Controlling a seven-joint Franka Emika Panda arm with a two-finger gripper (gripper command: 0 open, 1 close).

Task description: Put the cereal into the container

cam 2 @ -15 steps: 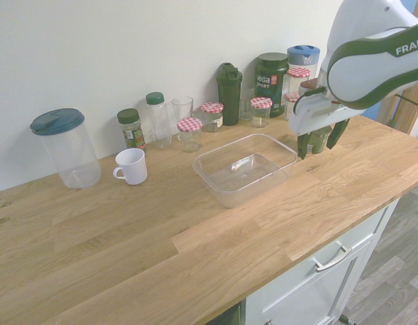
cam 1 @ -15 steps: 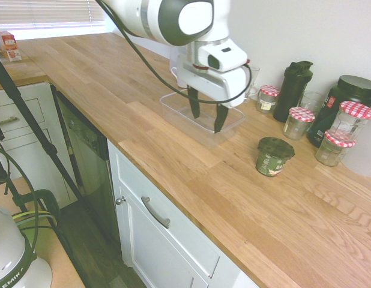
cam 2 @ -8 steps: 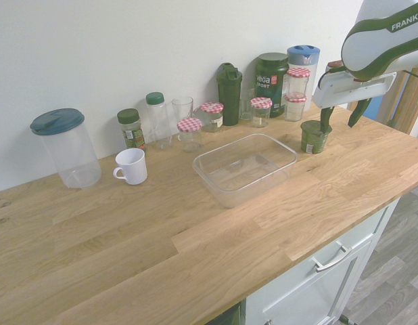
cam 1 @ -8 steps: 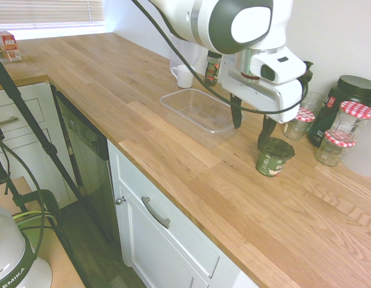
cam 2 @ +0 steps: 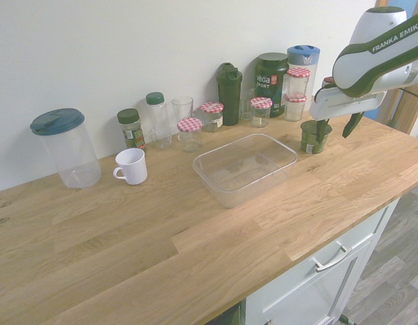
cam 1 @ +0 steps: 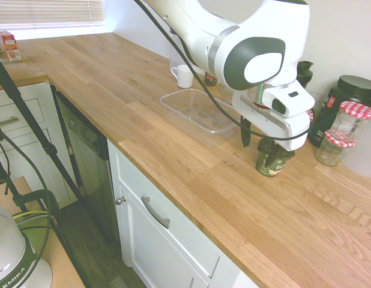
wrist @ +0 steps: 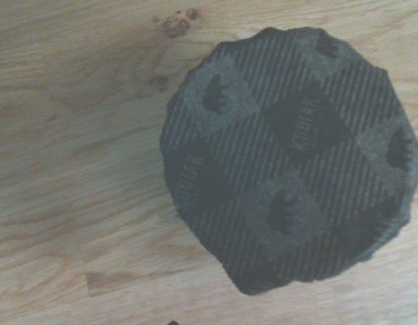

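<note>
Gripper (cam 2: pixel 334 137) lower than before, fingers wide, at the Kodiak cup (cam 2: pixel 313 139). Second exterior view: cup upright on counter (cam 2: pixel 216 247), 2 o'clock of clear tub (cam 2: pixel 229 192); red-checked jars (cam 2: pixel 295 108) near cup's 11.

Tub (cam 2: pixel 230 192) before the jars (cam 2: pixel 190 135), cup (cam 2: pixel 313 140) beside it.

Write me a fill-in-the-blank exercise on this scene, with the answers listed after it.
1. The cereal cup stands on the wooden ____.
2. The gripper is ____, not closed.
3. The mug beside the tall pitcher is ____ in color.
4. The word printed on the cup's foil lid is ____.

Missing words: countertop; open; white; KODIAK
</note>
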